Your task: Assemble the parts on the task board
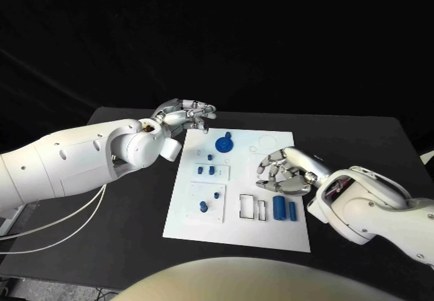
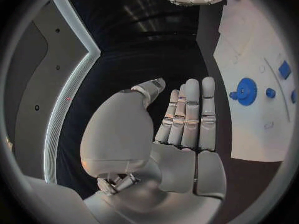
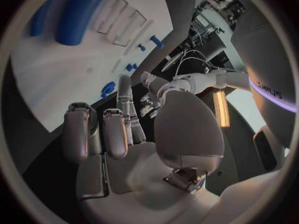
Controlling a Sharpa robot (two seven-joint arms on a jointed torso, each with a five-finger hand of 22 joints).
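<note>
The white task board (image 1: 271, 235) lies in the middle of the black table. A blue gear (image 1: 223, 144) sits near its far end, small blue pegs (image 1: 206, 169) stand in a plate below it, and two blue cylinders (image 1: 285, 209) lie near the front right. My left hand (image 1: 185, 116) hovers by the board's far left corner; its fingers (image 2: 187, 114) are partly curled and it holds nothing. Over the board's right side hangs my right hand (image 1: 285, 170), fingers (image 3: 115, 132) loosely bent around an empty palm. The gear (image 2: 246, 91) and a cylinder (image 3: 77, 12) also appear in the wrist views.
Two more blue pegs (image 1: 210, 200) stand in a raised white plate at the board's front left. Outlined rectangular slots (image 1: 251, 207) lie beside the cylinders. Bare black table (image 1: 362, 144) runs around the board on both sides. White cables (image 1: 63, 219) hang off the left edge.
</note>
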